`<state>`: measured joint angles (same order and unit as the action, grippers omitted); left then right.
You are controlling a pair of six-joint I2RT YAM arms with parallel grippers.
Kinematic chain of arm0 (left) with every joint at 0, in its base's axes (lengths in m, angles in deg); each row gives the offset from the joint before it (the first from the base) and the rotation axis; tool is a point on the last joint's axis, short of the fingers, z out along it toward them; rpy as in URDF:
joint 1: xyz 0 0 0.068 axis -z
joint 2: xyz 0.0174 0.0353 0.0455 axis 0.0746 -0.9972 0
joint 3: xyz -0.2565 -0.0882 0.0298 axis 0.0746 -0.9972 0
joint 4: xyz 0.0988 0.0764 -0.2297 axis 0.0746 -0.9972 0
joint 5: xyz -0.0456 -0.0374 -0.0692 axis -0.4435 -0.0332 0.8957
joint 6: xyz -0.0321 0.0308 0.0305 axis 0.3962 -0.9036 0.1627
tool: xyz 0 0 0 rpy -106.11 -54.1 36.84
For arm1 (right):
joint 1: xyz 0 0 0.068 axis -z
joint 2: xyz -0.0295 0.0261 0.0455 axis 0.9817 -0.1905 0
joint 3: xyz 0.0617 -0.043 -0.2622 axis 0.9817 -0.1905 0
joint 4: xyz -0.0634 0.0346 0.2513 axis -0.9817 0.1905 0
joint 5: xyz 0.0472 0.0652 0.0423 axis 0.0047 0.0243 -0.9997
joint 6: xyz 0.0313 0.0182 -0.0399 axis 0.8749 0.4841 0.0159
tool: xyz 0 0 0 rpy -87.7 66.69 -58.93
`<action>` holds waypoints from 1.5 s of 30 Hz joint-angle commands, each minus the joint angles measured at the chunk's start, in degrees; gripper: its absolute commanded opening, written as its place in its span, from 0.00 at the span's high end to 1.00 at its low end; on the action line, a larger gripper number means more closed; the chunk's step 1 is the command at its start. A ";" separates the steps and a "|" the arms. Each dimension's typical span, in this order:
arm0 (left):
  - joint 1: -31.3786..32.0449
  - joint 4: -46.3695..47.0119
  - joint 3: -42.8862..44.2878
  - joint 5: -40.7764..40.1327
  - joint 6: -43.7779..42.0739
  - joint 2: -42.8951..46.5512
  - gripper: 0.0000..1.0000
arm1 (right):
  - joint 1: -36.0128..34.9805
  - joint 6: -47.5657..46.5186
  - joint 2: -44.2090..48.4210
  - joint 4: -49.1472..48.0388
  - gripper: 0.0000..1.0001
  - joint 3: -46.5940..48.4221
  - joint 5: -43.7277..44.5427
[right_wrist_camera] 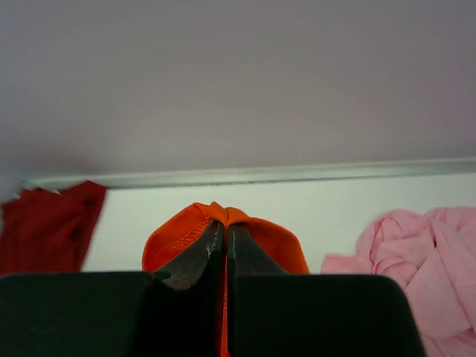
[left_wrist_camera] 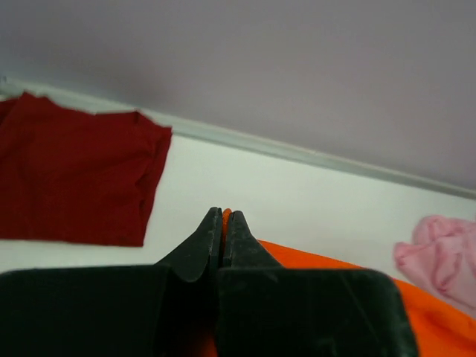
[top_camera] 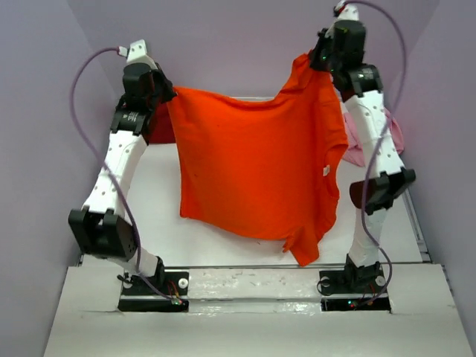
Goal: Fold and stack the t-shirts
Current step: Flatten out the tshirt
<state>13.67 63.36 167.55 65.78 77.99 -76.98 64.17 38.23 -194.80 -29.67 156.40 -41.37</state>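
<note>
Orange t-shirt (top_camera: 256, 167) hangs spread btwn both arms over the counter (top_camera: 156, 201), its lower hem drooping toward the near edge. Left tool (left_wrist_camera: 223, 216) is pinched tight on one top corner. Right tool (right_wrist_camera: 224, 223) is clamped on the other, held higher. Farther back on the counter: maroon t-shirt (left_wrist_camera: 71, 175) lies flat at far left, pink t-shirt (right_wrist_camera: 416, 260) is bunched at far right, both near the back wall.

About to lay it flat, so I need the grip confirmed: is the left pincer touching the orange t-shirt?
Touching. Left wrist view: the left pincer is shut on a sliver of the orange t-shirt, pinched between its fingertips.
</note>
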 commanded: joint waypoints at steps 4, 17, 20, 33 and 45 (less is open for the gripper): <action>-4.64 10.95 -7.57 0.66 -2.20 -16.77 1.00 | 1.14 -3.30 -14.77 -6.40 1.00 -7.05 3.00; -4.73 9.55 8.25 8.47 -2.38 -46.09 1.00 | 2.81 -6.37 -26.75 -14.50 1.00 -12.87 7.48; -3.41 10.26 10.09 8.04 -3.16 -45.22 1.00 | 2.81 -6.90 -25.00 -15.55 1.00 -13.22 8.36; 0.28 9.81 19.76 9.62 -2.90 -37.58 1.00 | 3.87 -6.90 -13.40 -19.95 1.00 -23.59 8.37; 5.90 9.73 3.00 6.11 -5.63 -9.21 1.00 | 3.87 -3.39 7.07 -22.50 1.00 -40.43 3.89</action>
<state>17.91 70.60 175.31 74.15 74.47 -100.72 67.71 32.59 -196.20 -47.77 121.04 -35.27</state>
